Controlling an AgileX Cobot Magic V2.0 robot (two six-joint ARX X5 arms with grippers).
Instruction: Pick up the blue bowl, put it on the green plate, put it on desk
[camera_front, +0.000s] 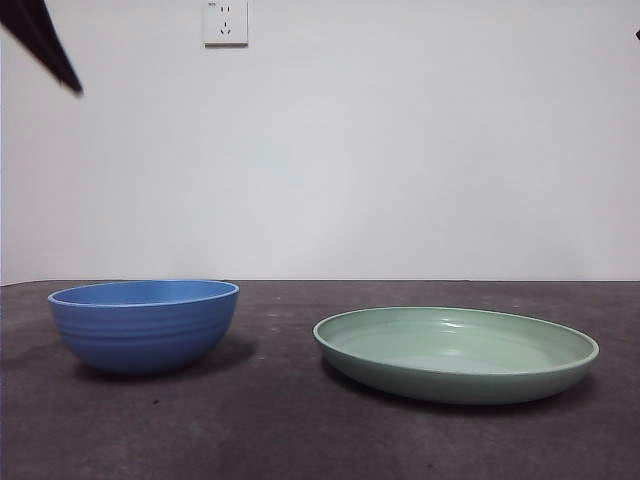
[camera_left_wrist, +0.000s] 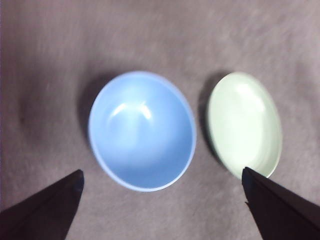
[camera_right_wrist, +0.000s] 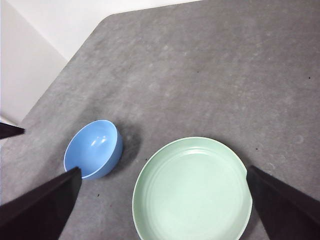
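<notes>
The blue bowl (camera_front: 144, 325) stands upright on the desk (camera_front: 290, 430) at the left, empty. To its right, apart from it, lies the green plate (camera_front: 456, 352), also empty. My left gripper (camera_left_wrist: 162, 192) hovers high above the bowl (camera_left_wrist: 142, 130), jaws open wide with nothing between them; the plate (camera_left_wrist: 245, 124) shows beside the bowl. My right gripper (camera_right_wrist: 162, 200) hangs open high over the plate (camera_right_wrist: 192, 190), with the bowl (camera_right_wrist: 93, 148) off to one side. In the front view only a black arm tip (camera_front: 45, 40) shows at the top left corner.
A white wall with a power socket (camera_front: 225, 22) rises behind the desk. The desk's angled edge (camera_right_wrist: 85, 40) meets the wall beyond the bowl in the right wrist view.
</notes>
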